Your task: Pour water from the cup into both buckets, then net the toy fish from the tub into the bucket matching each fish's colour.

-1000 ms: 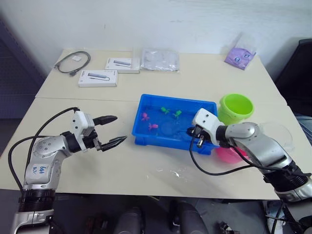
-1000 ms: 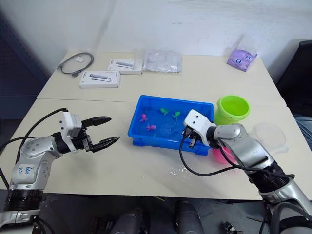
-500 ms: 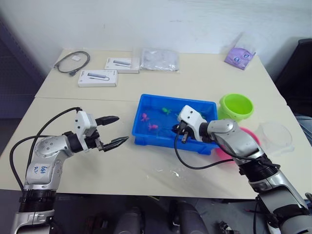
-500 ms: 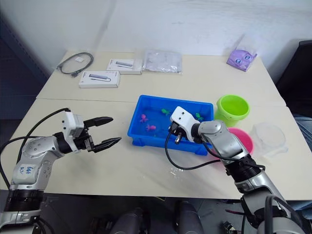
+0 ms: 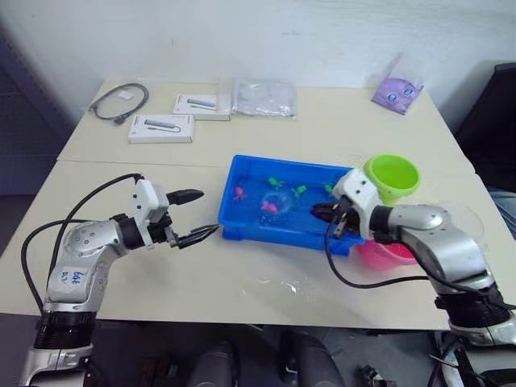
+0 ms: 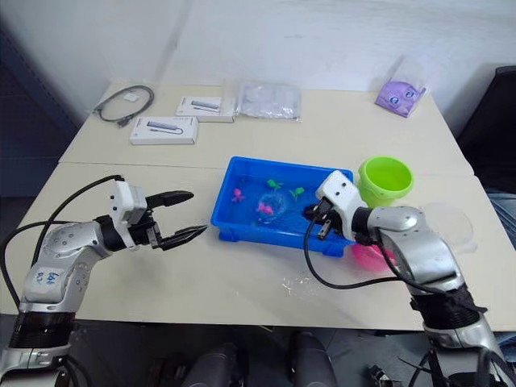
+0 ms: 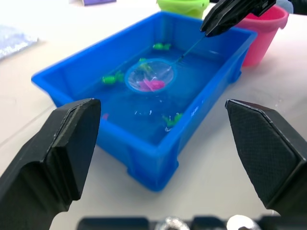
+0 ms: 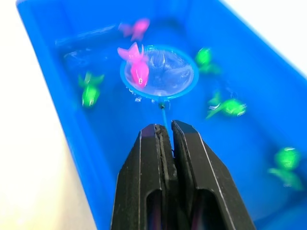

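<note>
Your right gripper (image 8: 165,128) was closed on the thin handle of the net (image 8: 159,73), and the hoop was just above the water of the blue tub (image 5: 242,228) with one pink fish (image 8: 137,63) on its mesh. Your left gripper (image 5: 200,216) was open above the table (image 5: 242,282), just beside the tub and holding nothing.

On the left forearm there was some blue handwriting, but I could not read it. The two white boxes (image 5: 161,129) at the far side had printing too small to read.

The right wrist view gave you four green fish (image 8: 91,91) and a second pink one around the hoop. The left wrist view gave you the pink bucket (image 7: 266,33) just beside the tub's end. The head views added the green bucket (image 5: 392,177), the clear cup (image 6: 451,222), a grey cable (image 5: 121,102) and a purple pouch (image 5: 397,93).
</note>
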Tool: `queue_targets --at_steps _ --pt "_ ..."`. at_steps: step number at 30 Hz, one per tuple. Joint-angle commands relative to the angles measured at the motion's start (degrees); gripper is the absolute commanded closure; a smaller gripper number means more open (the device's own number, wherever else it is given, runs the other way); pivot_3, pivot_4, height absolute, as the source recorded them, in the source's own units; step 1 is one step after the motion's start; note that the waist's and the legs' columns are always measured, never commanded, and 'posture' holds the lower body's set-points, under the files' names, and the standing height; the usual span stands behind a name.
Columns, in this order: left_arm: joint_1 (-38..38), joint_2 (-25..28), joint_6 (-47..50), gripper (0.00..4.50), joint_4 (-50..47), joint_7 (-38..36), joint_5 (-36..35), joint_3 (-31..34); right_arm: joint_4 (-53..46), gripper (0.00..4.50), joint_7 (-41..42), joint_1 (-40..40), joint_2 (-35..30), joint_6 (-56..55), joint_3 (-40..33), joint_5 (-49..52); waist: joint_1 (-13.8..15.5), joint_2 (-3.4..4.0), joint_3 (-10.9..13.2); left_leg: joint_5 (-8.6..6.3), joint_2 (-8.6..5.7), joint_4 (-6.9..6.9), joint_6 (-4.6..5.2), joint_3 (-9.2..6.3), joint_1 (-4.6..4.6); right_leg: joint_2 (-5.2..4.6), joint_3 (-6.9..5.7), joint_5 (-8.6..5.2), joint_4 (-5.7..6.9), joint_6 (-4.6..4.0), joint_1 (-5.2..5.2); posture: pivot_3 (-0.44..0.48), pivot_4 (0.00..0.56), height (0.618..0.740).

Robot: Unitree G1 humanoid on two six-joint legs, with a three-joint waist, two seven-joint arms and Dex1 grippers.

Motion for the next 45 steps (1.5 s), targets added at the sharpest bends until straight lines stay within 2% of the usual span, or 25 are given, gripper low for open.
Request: queue_targets --at_steps 1,6,12,21,24,28,31,35,37,40,45 --pt "-1.82 -0.46 -0.32 0.04 -1.27 -0.86 -1.19 -0.68 -4.24 4.5 2.08 3.5 -2.68 -4.21 -6.5 2.39 0.17 0.0 0.0 0.0 0.0 0.0 0.0 0.0 -0.01 0.01 0.0 0.0 -0.01 0.0 0.0 0.0 0.15 0.74" --pt "-4.11 -1.42 -1.4 0.04 1.26 -2.85 -1.23 -1.99 -9.95 4.5 3.32 9.86 -5.22 -2.32 -13.88 7.71 0.21 0.0 0.0 0.0 -0.01 0.01 0.01 0.0 -0.03 0.04 -0.03 0.02 -0.07 0.04 0.03 0.0 0.15 0.74" --pt "-8.12 -3.63 -3.54 0.04 6.39 -6.31 -0.76 -4.34 -19.84 4.5 1.07 21.61 -5.79 2.8 -27.49 15.53 1.06 0.0 0.0 0.0 -0.01 0.03 0.01 -0.03 0.01 0.06 -0.06 0.03 -0.08 0.06 0.12 0.0 0.15 0.74" --pt "-14.52 -6.87 -6.31 0.04 12.55 -11.91 1.02 -9.48 -30.23 4.5 -4.98 36.7 -0.86 5.3 -45.13 25.09 1.67 0.0 -0.01 0.0 -0.03 0.04 0.02 -0.03 0.05 0.11 -0.05 0.05 -0.12 0.09 0.2 0.0 0.15 0.74" --pt "-17.63 -9.07 -6.26 0.04 13.46 -12.62 0.97 -10.86 -32.32 4.5 -4.83 43.84 1.36 3.08 -51.21 25.04 1.84 0.01 -0.01 0.02 -0.07 0.05 0.07 -0.02 0.05 0.1 -0.01 0.09 -0.15 0.16 0.23 0.0 0.15 0.74" --pt "-19.26 -10.26 -6.04 0.04 14.45 -13.16 1.22 -11.57 -33.19 4.5 -4.14 51.6 3.64 -0.67 -55.76 23.46 1.58 0.01 -0.02 0.01 -0.08 0.04 0.1 0.01 0.04 0.15 0.04 0.11 -0.2 0.2 0.25 0.0 0.15 0.74" --pt "-19.64 -10.6 -6.24 0.04 15.13 -13.44 1.23 -11.71 -31.59 4.5 -3.19 57.0 6.16 -6.04 -57.03 19.61 1.36 0.04 -0.04 0.01 -0.07 0.03 0.12 0.14 0.16 0.18 0.19 0.12 -0.19 0.21 0.25 0.0 0.15 0.74" --pt "-20.27 -11.52 -6.71 0.04 16.45 -13.55 1.39 -11.96 -27.09 4.5 -4.46 58.86 9.83 -14.88 -55.49 13.54 1.4 0.04 -0.03 0.0 -0.06 0.0 0.14 0.26 0.42 0.19 0.35 0.11 -0.3 0.2 0.38 0.0 0.15 0.74" --pt "-20.21 -12.28 -6.61 0.04 17.07 -12.98 1.17 -11.54 -23.16 4.5 -3.01 60.22 11.41 -26.08 -51.48 5.0 1.43 0.04 -0.03 -0.02 -0.06 0.0 0.17 0.3 0.49 0.17 0.41 0.11 -0.29 0.2 0.42 0.0 0.15 0.74" --pt "-19.93 -12.71 -6.75 0.04 17.55 -12.66 1.29 -11.17 -18.67 4.5 -2.81 61.0 12.87 -38.45 -48.04 -2.48 1.42 0.05 -0.04 -0.02 -0.06 -0.04 0.16 0.33 0.53 0.19 0.43 0.11 -0.29 0.2 0.42 0.0 0.15 0.74" --pt "-18.79 -12.56 -7.25 0.04 17.55 -12.53 1.34 -11.08 -9.89 4.5 -11.77 58.69 15.01 -60.7 -46.38 -18.27 1.33 0.05 -0.04 -0.01 -0.06 -0.03 0.15 0.41 0.59 0.18 0.5 0.11 -0.24 0.2 0.41 0.0 0.15 0.74"
